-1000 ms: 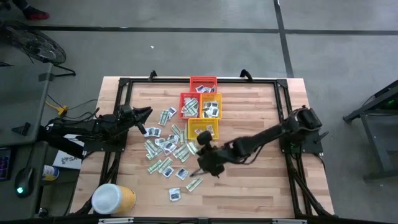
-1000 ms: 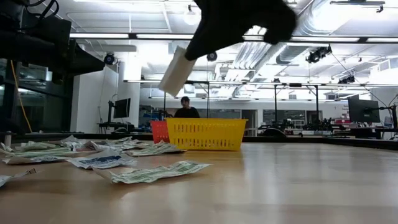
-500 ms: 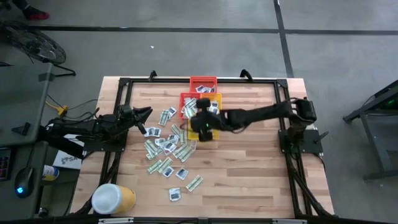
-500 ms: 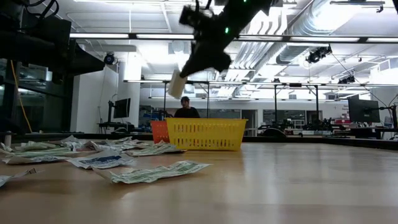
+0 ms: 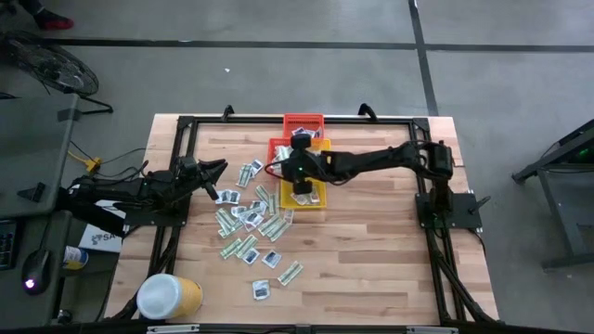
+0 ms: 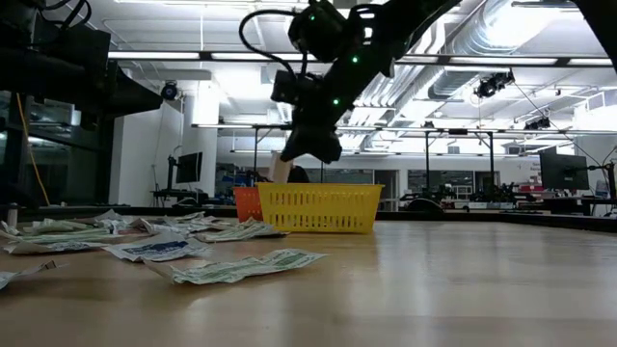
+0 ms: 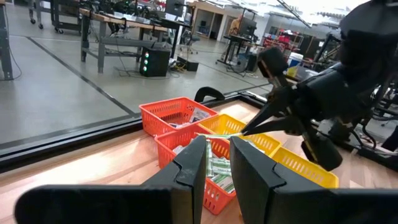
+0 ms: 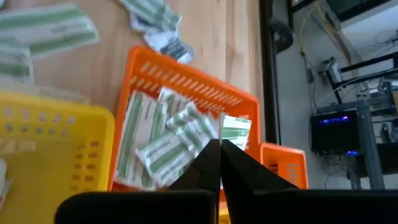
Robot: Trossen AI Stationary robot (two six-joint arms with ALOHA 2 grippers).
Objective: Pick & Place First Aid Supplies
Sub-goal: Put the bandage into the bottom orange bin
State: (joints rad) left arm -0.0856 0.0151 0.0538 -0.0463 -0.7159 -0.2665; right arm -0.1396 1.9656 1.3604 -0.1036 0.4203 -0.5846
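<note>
Many first aid supplies (image 5: 249, 223), small green-and-white and white packets, lie flat on the wooden table left of and in front of four small baskets. My right gripper (image 5: 296, 173) reaches in from the right, above the orange basket (image 8: 186, 102), and is shut on one green-and-white packet (image 8: 236, 131). The orange basket holds several packets (image 8: 163, 146). The yellow basket (image 5: 303, 194) stands nearest the front. My left gripper (image 7: 217, 163) waits level at the table's left side, open, with nothing between its fingers. My right gripper pinches one end of the green-and-white packet (image 8: 231, 139) between its two fingertips. The fingers slant down from the table's right side. The packet sticks out beyond the tips and hangs tilted (image 6: 281, 166), lifted clear above the baskets.
A red basket (image 5: 303, 124) stands farthest back, and a yellow-orange one (image 5: 316, 158) sits right of the orange one. A big yellow tub with a white lid (image 5: 169, 297) stands at the near left corner. Bare wood lies on the table's right half (image 5: 371, 241).
My right gripper has swung from the middle of the table toward the far edge and sunk a little, ending over the baskets. It has stayed shut on the packet, which travelled with it clear of the table. The loose packets have stayed where they were.
</note>
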